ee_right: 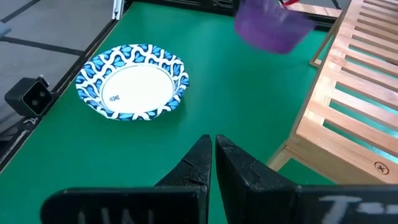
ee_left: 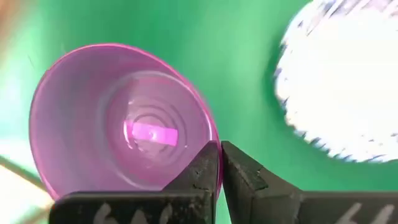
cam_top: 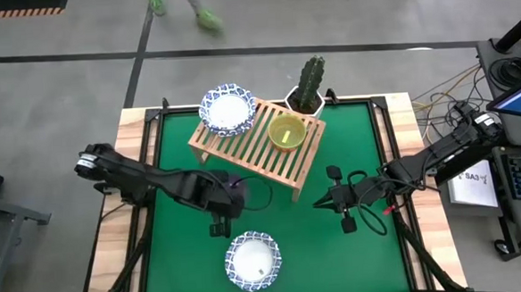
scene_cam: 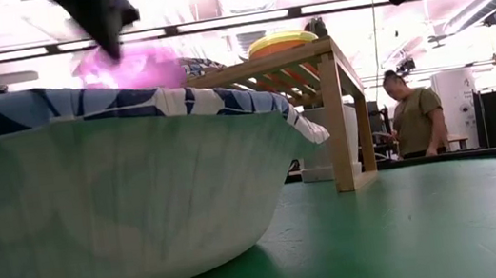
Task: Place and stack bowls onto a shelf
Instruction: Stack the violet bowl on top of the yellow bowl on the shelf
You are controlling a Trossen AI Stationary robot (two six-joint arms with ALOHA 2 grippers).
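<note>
Purple bowl (ee_left: pixel 118 118) rim pinched in left pincer (ee_left: pixel 219 163), lifted above mat; right pincer (ee_right: pixel 213 155) closed, empty.

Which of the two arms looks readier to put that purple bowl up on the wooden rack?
The left. Its gripper is pinched on the purple bowl's rim, lifted beside the shelf. The right gripper holds nothing.
</note>
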